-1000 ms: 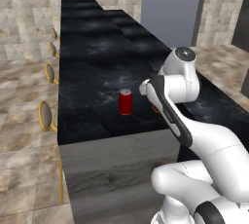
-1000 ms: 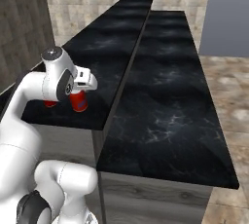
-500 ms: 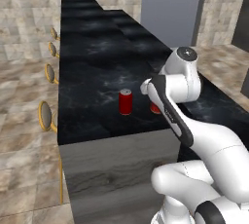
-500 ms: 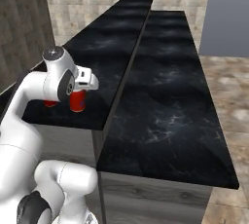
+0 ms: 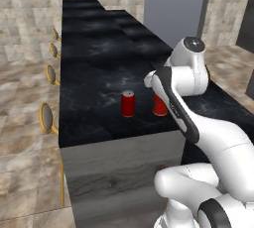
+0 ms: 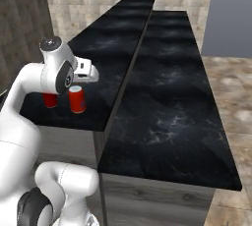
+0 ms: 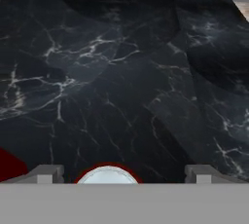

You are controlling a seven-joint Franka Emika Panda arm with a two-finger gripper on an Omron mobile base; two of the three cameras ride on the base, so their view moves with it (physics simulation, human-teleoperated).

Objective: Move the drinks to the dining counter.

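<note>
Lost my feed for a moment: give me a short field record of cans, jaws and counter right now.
cans on counter: two, both upright
first can: stands free, left of the arm
second can: directly under the hand, between the jaws
gripper: jaws open, either side of the second can, apart from it
dining counter: black veined top, cans near its end

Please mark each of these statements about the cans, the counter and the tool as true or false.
1. Two red cans stand upright on the dining counter. True: one can stands apart, the other can sits beside the arm.
2. The tool is clamped on a can. False: its fingers stand wide apart, a can's silvery top between them, untouched.
3. A can lies tipped over. False: both stand upright.
4. Round stools line the counter's far side. True.
5. A dark bottle stands between the cans. False: none is seen there.
</note>
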